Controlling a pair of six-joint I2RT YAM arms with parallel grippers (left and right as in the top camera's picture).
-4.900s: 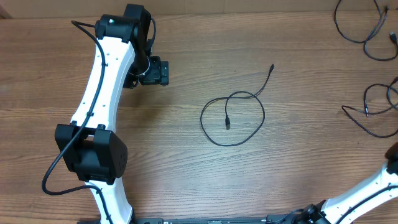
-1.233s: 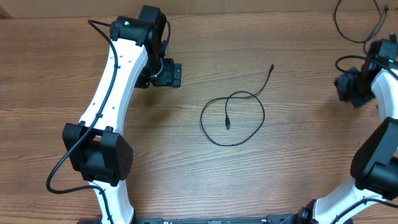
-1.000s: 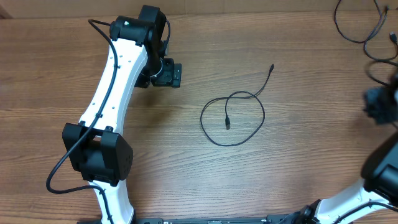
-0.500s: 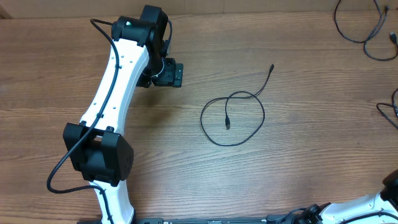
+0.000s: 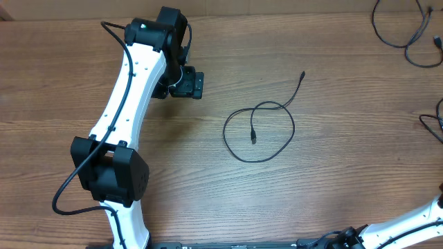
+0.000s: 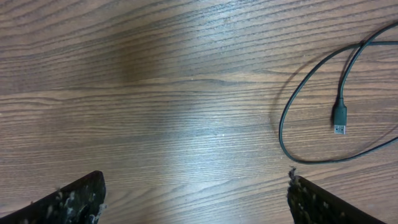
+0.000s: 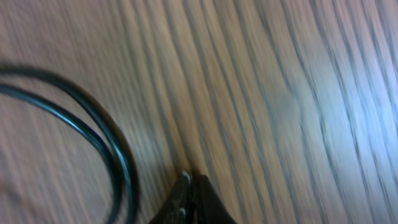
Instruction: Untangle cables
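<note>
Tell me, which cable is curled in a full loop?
The cable alone mid-table: one round loop, both plugs showing. The top-right cables and the right-edge cable run out of view.

Table (image 5: 346, 180): brown wood with a strong straight grain, smooth, satin finish with pale patches of glare.
Looped cable (image 6: 280, 134): black jacket, plastic or rubbery, smooth with a faint sheen.
Cable plug (image 6: 339, 117): black moulded plastic body with a bright bare-metal tip.
Left arm links (image 5: 124, 90): white hard plastic, smooth and glossy.
Left arm joints (image 5: 111, 173): black plastic, matt.
Left gripper fingers (image 6: 323, 202): black, matt, rough-edged, flecked with pale specks.
Cable in right wrist view (image 7: 127, 193): black, smooth, glossy; blurred.
</note>
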